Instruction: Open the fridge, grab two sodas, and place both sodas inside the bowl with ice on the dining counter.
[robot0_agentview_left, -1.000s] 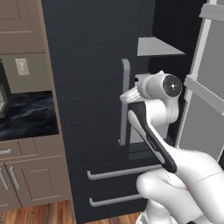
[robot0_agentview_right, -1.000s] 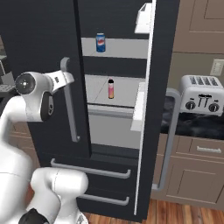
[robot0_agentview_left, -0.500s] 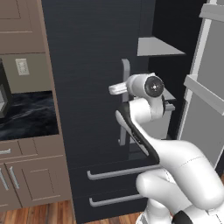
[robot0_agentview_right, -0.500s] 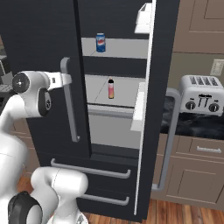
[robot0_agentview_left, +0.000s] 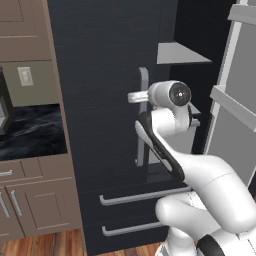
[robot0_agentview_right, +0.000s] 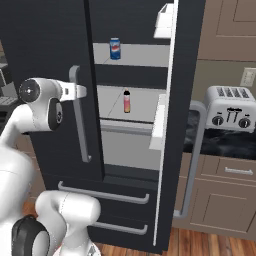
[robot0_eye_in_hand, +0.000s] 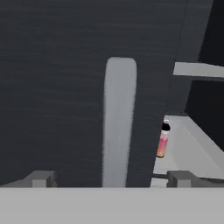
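The black fridge (robot0_agentview_left: 100, 75) (robot0_agentview_right: 45, 40) has its left door shut and its right door (robot0_agentview_right: 170, 150) swung open. Inside, the blue soda can (robot0_agentview_right: 115, 48) stands on the upper shelf. The pink-labelled soda bottle (robot0_agentview_right: 127, 101) (robot0_eye_in_hand: 162, 139) stands on the shelf below. My gripper (robot0_agentview_left: 131, 97) (robot0_agentview_right: 80, 91) (robot0_eye_in_hand: 111, 179) is open and holds nothing. It hangs close in front of the left door's grey vertical handle (robot0_eye_in_hand: 118, 122) (robot0_agentview_left: 143, 115), left of the opening. The bowl with ice and the dining counter are out of view.
A silver toaster (robot0_agentview_right: 227, 107) sits on the wall counter right of the open door, over brown cabinets (robot0_agentview_right: 220, 205). A dark marble wall counter (robot0_agentview_left: 30, 132) lies left of the fridge. Two drawers with horizontal handles (robot0_agentview_right: 105, 192) run below the doors.
The hand has shifted only slightly in front of the shut left door's handle. The can and bottle have not moved.
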